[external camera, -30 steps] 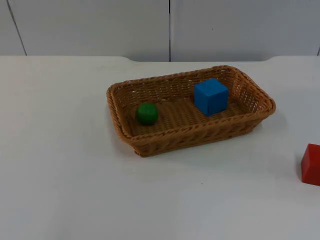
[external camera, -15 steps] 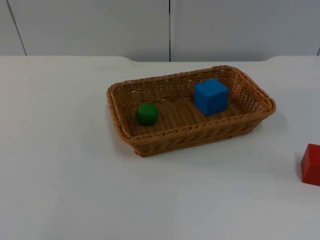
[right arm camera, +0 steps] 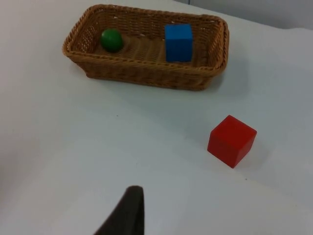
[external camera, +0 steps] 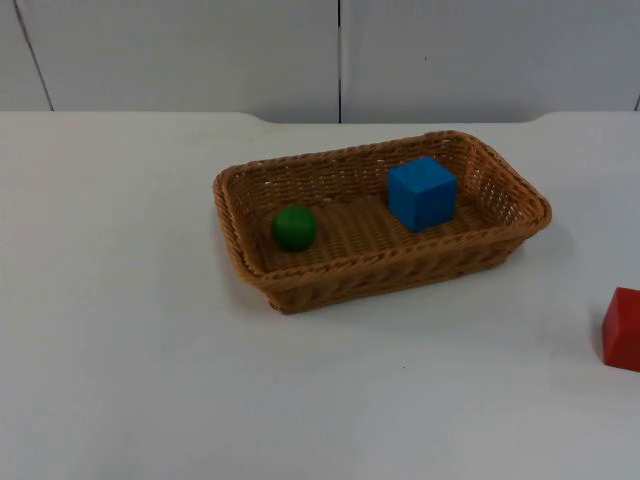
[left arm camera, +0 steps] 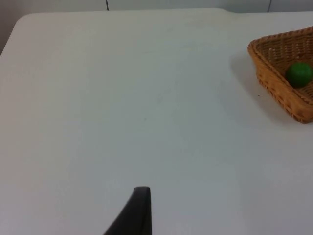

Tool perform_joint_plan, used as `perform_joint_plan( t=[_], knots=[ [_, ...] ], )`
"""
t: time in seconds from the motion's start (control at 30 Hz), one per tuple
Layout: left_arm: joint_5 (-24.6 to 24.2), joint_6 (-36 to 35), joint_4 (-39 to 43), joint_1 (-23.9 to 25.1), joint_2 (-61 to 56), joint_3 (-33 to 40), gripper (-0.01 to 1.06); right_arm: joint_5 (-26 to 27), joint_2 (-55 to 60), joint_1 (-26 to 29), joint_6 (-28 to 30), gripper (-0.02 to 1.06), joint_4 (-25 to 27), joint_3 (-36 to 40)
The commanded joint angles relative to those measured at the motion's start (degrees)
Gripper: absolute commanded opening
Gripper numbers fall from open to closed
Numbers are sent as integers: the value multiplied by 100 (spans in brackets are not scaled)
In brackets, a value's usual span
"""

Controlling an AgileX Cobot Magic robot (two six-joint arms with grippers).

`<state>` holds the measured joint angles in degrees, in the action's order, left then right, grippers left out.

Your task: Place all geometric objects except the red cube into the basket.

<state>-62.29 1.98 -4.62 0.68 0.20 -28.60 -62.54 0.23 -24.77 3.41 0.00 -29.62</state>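
A woven wicker basket (external camera: 290, 288) stands in the middle of the table, seen also in the right wrist view (right arm camera: 142, 73). Inside it lie a green ball (external camera: 294, 227) at its left end and a blue cube (external camera: 421, 193) at its right end. A red cube (external camera: 622, 328) sits on the table at the right edge, outside the basket (right arm camera: 231, 140). My left gripper (left arm camera: 139, 213) waits over bare table well to the left of the basket (left arm camera: 274, 83). My right gripper (right arm camera: 128, 213) hangs back from the red cube and the basket, touching neither.
The white table (external camera: 120, 330) runs back to a grey partition wall (external camera: 200, 50). Open table surface lies left of and in front of the basket.
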Motion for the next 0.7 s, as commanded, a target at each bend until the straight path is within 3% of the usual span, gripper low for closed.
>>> perform_joint_plan(
  t=[0.0,0.2,0.67],
  knots=[
    [71,-4,-40,-5,-20,26,105,68,-23,8,-20,105,-51,8],
    [71,-4,-40,-5,-20,26,105,68,-23,8,-557,105,-423,8],
    [82,-7,-40,-5,-20,26,105,68,-23,8,-558,105,-410,8]
  ],
)
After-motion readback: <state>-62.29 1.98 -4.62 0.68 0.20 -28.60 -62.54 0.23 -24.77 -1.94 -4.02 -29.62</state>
